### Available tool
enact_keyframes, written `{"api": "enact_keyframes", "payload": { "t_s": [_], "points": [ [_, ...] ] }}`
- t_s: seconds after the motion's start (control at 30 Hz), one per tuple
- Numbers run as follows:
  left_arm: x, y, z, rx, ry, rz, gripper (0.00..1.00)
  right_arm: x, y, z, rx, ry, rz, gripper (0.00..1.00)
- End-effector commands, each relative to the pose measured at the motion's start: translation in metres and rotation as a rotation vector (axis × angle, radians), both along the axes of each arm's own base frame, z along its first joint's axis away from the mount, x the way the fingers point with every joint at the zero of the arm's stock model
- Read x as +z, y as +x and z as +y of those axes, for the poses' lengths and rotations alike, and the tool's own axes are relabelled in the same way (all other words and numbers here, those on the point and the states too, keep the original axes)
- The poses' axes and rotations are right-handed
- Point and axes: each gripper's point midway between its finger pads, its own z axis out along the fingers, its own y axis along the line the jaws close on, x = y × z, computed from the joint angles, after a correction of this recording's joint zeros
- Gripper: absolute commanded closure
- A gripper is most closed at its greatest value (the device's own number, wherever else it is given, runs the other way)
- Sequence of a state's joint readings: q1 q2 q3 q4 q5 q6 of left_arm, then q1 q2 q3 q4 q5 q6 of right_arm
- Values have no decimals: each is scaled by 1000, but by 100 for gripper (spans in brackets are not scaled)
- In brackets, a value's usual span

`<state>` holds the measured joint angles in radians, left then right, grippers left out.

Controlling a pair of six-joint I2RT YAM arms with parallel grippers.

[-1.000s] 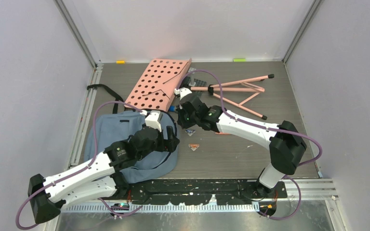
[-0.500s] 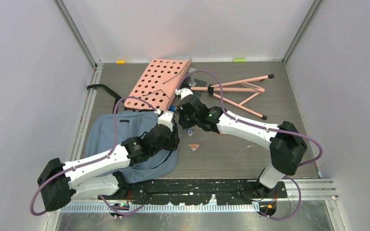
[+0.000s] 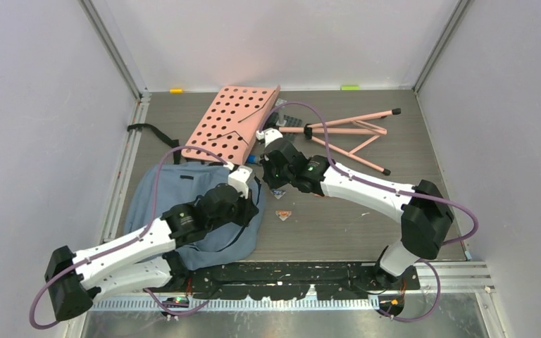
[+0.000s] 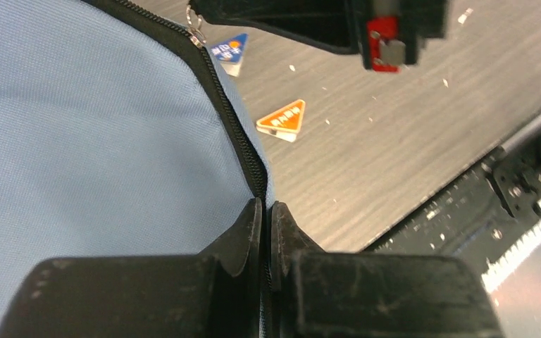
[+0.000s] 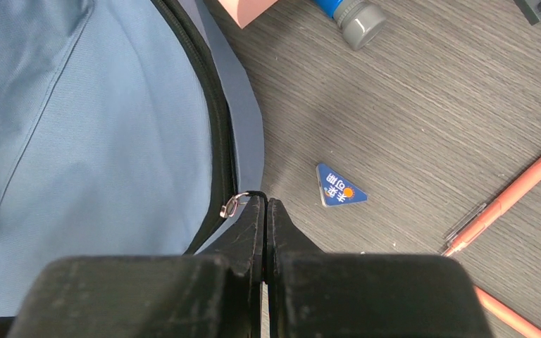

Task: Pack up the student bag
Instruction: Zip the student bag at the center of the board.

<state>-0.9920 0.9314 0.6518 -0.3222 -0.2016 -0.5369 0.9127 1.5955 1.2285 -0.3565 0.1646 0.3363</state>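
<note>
The student bag [image 3: 162, 204], soft blue-grey fabric with black zipper trim, lies flat at the near left of the table. My left gripper [image 3: 252, 203] is at the bag's right edge. In the left wrist view it [image 4: 262, 205] is shut, pinching the black zipper line [image 4: 229, 113] of the bag [image 4: 91, 127]. My right gripper [image 3: 262, 180] is just beyond it, at the same edge. In the right wrist view it [image 5: 265, 201] is shut on the cord of the zipper pull, whose metal ring [image 5: 236, 204] hangs at the jaw tips beside the bag [image 5: 98, 141].
A pink perforated board [image 3: 236, 120] lies behind the bag, with a pink folding stand [image 3: 352, 134] to its right. A blue triangular tag [image 5: 338, 189], an orange one [image 4: 282, 120], a blue tube [image 5: 349, 14] and orange pens [image 5: 514, 190] lie on the table.
My left gripper has gone from open to shut on the bag's zipper edge, and the left arm has shifted. The right gripper has stayed shut in place.
</note>
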Motion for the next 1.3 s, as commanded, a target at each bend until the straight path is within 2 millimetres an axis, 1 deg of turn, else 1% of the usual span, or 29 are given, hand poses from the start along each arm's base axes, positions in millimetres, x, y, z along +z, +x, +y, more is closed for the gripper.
{"api": "enact_keyframes", "payload": {
  "t_s": [0.0,0.17,0.3,0.37,0.4,0.5,0.6,0.7,0.77,0.9,1.0,1.2,1.27],
  "points": [
    [15,-45,1,-203,-33,79,100,40,24,-13,-40,-17,-119,99],
    [17,-77,17,-292,-27,154,100,39,37,-18,-47,-59,-114,100],
    [16,-95,24,-338,-13,227,100,39,50,-15,-50,-57,-110,100],
    [18,-103,21,-375,-26,259,100,33,56,-8,-35,-57,-99,99],
    [19,-107,19,-397,-30,272,100,36,59,-5,-29,-51,-105,100],
    [19,-114,15,-450,-30,302,100,29,69,9,-5,-56,-97,100],
    [18,-124,9,-512,-33,354,100,23,77,19,11,-61,-91,99],
    [12,-135,5,-573,-27,419,100,16,85,33,35,-60,-81,99],
    [10,-136,3,-584,-23,430,100,12,87,41,56,-51,-68,100],
    [14,-133,-6,-597,-75,395,100,7,87,55,96,-20,-54,99],
    [16,-134,-13,-620,-107,394,100,8,89,65,124,16,-65,100],
    [6,-138,-18,-658,-85,452,100,18,96,86,173,82,-100,100],
    [6,-140,-19,-673,-88,464,100,19,99,91,176,88,-102,99]
  ]
}}
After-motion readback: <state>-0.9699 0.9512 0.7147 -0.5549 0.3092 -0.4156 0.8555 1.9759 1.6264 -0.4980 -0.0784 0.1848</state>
